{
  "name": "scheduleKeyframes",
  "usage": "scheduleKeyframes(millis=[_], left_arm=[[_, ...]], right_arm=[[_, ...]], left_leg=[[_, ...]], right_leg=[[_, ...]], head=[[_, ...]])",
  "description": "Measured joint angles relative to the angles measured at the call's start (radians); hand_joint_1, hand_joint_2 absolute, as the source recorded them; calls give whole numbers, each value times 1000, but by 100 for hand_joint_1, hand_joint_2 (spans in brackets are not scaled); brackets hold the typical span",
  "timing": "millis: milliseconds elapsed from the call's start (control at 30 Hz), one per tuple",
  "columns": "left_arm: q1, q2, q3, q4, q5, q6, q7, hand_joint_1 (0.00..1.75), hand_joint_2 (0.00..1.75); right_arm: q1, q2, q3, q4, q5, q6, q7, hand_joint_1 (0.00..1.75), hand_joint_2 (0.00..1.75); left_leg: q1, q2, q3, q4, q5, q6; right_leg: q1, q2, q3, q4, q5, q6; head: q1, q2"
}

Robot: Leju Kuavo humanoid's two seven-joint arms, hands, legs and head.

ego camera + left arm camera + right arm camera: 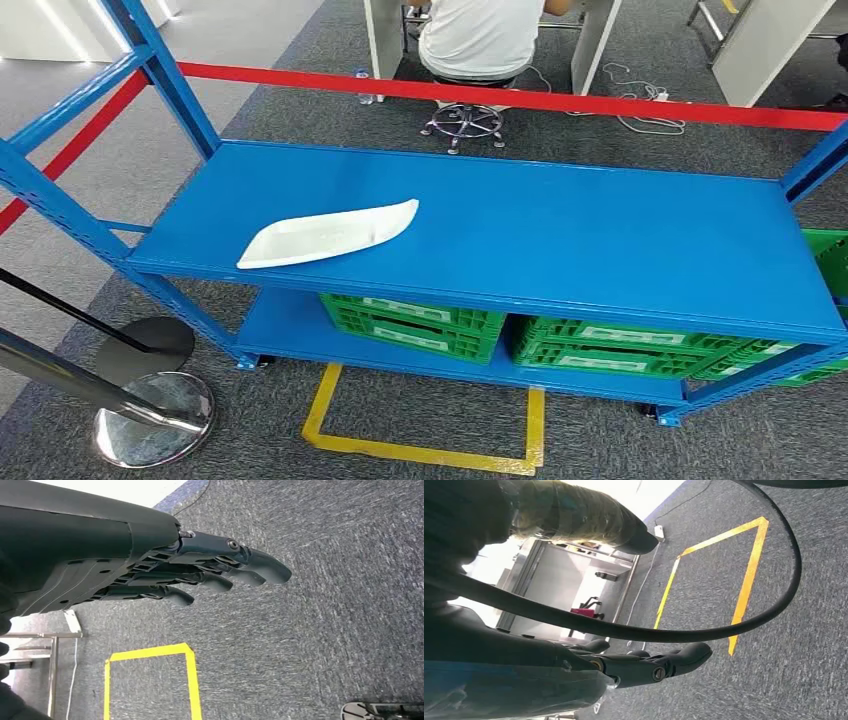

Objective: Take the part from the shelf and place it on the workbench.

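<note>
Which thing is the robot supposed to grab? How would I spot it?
Find the big blue shelf. On its top level, toward the left, lies the part, a flat white curved piece tapering to a point. It lies alone there; the green crates sit on the level below.

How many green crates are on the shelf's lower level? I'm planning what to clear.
About 6 visible, in stacks of two: one left of centre, one right of it, one at the far right, partly hidden. More may be hidden.
</note>
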Motion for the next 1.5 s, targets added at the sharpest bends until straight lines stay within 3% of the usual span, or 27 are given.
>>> scheduleKeyframes(millis=[367, 400, 533, 600, 633, 733, 1167, 1233, 1300, 1367, 1500], left_arm=[[1, 0, 0, -2, 0, 0, 0, 0, 175], [2, -2, 2, -5, 1, 0, 0, 0, 131], [13, -15, 31, -40, 12, -8, -1, 0, 131], [17, -25, 53, -63, 16, -17, -5, 0, 44], [20, -30, 64, -76, 16, -22, -7, 0, 44], [28, -48, 102, -116, 17, -38, -14, 0, 175], [63, -127, 286, -312, 17, -109, -48, 0, 175], [69, -139, 315, -343, 17, -120, -53, 0, 87], [75, -151, 344, -374, 17, -131, -59, 0, 87], [82, -164, 372, -409, 16, -142, -67, 0, 175], [97, -189, 419, -492, 5, -164, -92, 0, 175]], right_arm=[[2, -1, 1, -5, -2, 0, 0, 0, 175], [2, -2, 5, -10, -8, -3, 0, 0, 175], [2, -15, 43, -37, -73, -29, 0, 0, 175], [2, -24, 67, -54, -116, -43, 0, 0, 175], [2, -28, 80, -63, -137, -51, 0, 0, 175], [3, -45, 123, -92, -201, -73, 0, 0, 175], [4, -128, 327, -227, -470, -181, 0, 0, 175], [5, -141, 359, -249, -511, -198, 0, 0, 175], [5, -156, 392, -271, -552, -215, 0, 0, 87], [6, -170, 423, -293, -593, -231, 0, 0, 0], [9, -197, 486, -335, -671, -261, 0, 0, 0]], left_leg=[[0, 0, 0, 0, 0, 0], [0, 0, 0, 0, 0, 0], [0, 0, 0, 0, 0, 0], [0, 0, 0, 0, 0, 0], [0, 0, 0, 0, 0, 0], [0, 0, 0, 0, 0, 0], [0, 0, 0, 0, 0, 0], [0, 0, 0, 0, 0, 0], [0, 0, 0, 0, 0, 0], [0, 0, 0, 0, 0, 0], [0, 0, 0, 0, 0, 0]], right_leg=[[0, 0, 1, 0, 0, 0], [0, 0, 2, 0, 0, 0], [0, 0, 3, 0, 0, 0], [0, 0, 3, 0, 0, 0], [0, 0, 3, 0, 0, 0], [0, 0, 3, 0, 0, 0], [0, 0, 3, 0, 0, 0], [0, 0, 3, 0, 0, 0], [0, 0, 3, 0, 0, 0], [0, 0, 3, 0, 0, 0], [0, 0, 3, 0, 0, 0]], head=[[0, 0], [0, 0], [0, 0], [0, 0], [0, 0], [0, 0], [0, 0], [0, 0], [0, 0], [0, 0], [0, 0]])
